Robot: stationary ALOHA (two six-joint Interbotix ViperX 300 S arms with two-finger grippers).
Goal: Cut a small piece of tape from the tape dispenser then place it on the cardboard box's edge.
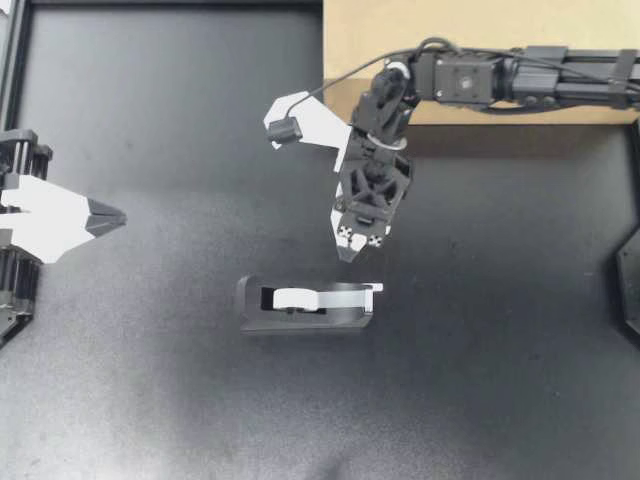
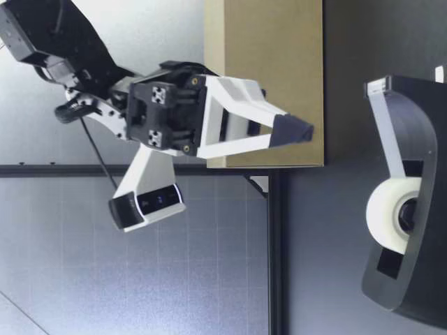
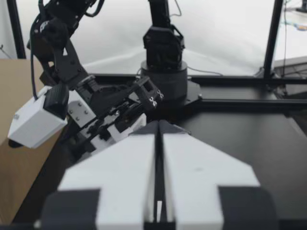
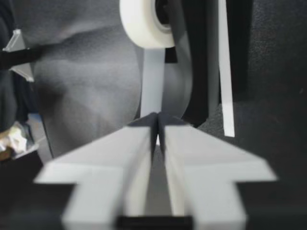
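The black tape dispenser (image 1: 305,318) lies on the dark table with its white roll (image 1: 295,297) showing and a tape strip running to its cutter end (image 1: 372,288). My right gripper (image 1: 348,250) hangs just behind that end, pointing down at it, fingers slightly open and empty. In the right wrist view the gripper (image 4: 157,115) is slightly open, with the tape strip (image 4: 153,81) and roll (image 4: 144,24) straight ahead. The low view shows my right gripper (image 2: 307,129) above the table, beside the dispenser (image 2: 419,209). My left gripper (image 1: 118,218) rests shut at the table's left side. The cardboard box (image 1: 400,30) stands at the back.
The box (image 2: 279,70) stands behind my right arm; its brown side (image 3: 19,158) shows in the left wrist view beside my left gripper (image 3: 158,123). A black frame rail (image 1: 20,60) borders the table's left. A dark object (image 1: 630,280) sits at the right edge.
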